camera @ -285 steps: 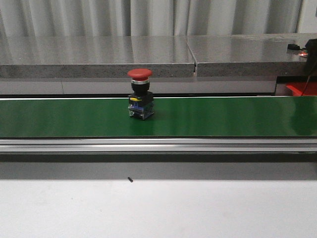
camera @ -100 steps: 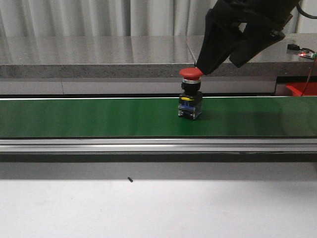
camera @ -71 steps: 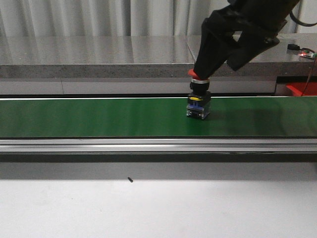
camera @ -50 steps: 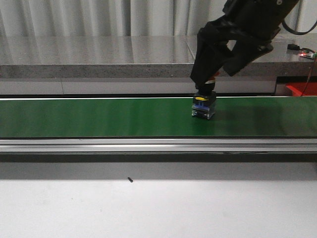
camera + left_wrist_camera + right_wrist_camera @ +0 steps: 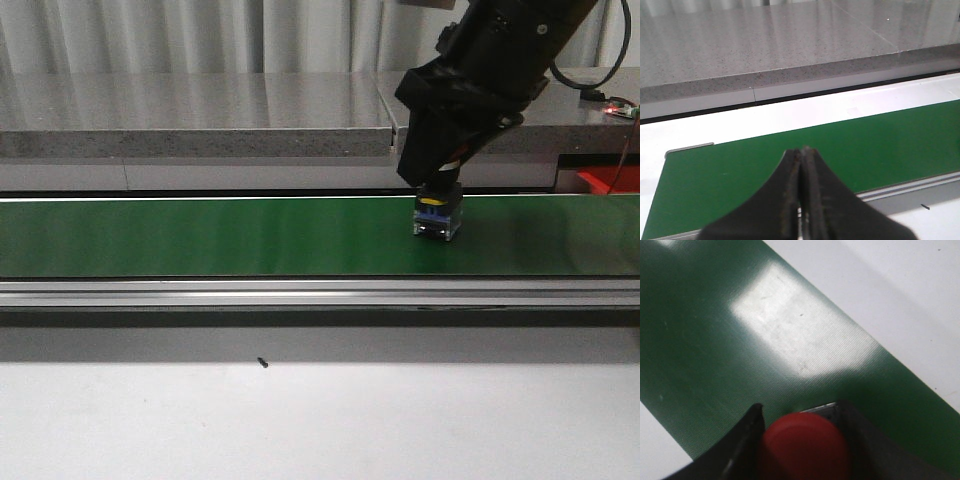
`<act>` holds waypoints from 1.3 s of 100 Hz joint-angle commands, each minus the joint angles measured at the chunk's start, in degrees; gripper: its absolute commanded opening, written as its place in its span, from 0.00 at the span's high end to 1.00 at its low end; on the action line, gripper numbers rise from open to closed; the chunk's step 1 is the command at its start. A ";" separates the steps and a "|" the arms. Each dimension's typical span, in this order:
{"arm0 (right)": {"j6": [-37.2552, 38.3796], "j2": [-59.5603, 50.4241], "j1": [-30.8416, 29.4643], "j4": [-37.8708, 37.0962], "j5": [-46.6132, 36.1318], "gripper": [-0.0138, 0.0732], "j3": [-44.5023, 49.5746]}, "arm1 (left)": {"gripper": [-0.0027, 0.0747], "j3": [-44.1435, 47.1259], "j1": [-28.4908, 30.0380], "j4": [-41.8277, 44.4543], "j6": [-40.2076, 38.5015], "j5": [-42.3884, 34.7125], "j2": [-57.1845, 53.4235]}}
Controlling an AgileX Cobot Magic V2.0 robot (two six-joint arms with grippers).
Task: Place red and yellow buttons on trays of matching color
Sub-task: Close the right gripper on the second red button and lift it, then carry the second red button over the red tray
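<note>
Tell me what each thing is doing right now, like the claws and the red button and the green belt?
Red button: upright on the belt, its cap between the right gripper's fingers.
Right gripper: down over the button, closed on its cap.
Left gripper: shut, holding nothing, above the belt's end.
Green belt: carries only the button; whether it is running cannot be told.
Red tray: only a corner shows at the far right; contents hidden.

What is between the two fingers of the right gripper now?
The red button sits between the right gripper fingers, its cap filling the gap; the right wrist view shows it.
</note>
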 commanded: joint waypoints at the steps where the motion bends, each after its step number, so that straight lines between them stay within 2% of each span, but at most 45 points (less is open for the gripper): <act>1: 0.37 -2.69 -0.09 0.19 -0.14 0.62 -1.91 | 0.99 -1.58 -0.20 -1.38 -0.19 -3.89 0.43; 19: 0.50 -4.84 -1.10 0.07 0.30 0.62 -3.10 | 0.99 -1.58 -0.20 -1.38 -0.19 -3.89 0.43; 31: 0.50 -6.33 -4.98 0.07 3.12 0.62 -6.51 | 0.99 -1.58 -0.20 -1.38 -0.19 -3.89 0.43; 66: 0.50 -6.28 -26.21 0.41 4.64 0.62 -17.09 | 0.99 -1.58 -0.20 -1.38 -0.19 -3.89 0.43; 78: 0.50 -4.10 -34.33 2.39 3.73 0.62 -19.68 | 0.99 -1.58 -0.20 -1.38 -0.19 -3.89 0.43; 92: 0.50 0.24 -40.55 5.22 1.96 0.62 -23.01 | 0.99 -1.58 -0.20 -1.38 -0.19 -3.89 0.43; 104: 0.50 4.83 -42.86 7.08 1.14 0.62 -26.10 | 0.99 -1.58 -0.20 -1.38 -0.19 -3.89 0.43; 130: 1.79 15.89 -42.94 7.45 1.65 0.62 -34.91 | 0.99 -1.58 -0.20 -1.38 -0.19 -3.89 0.43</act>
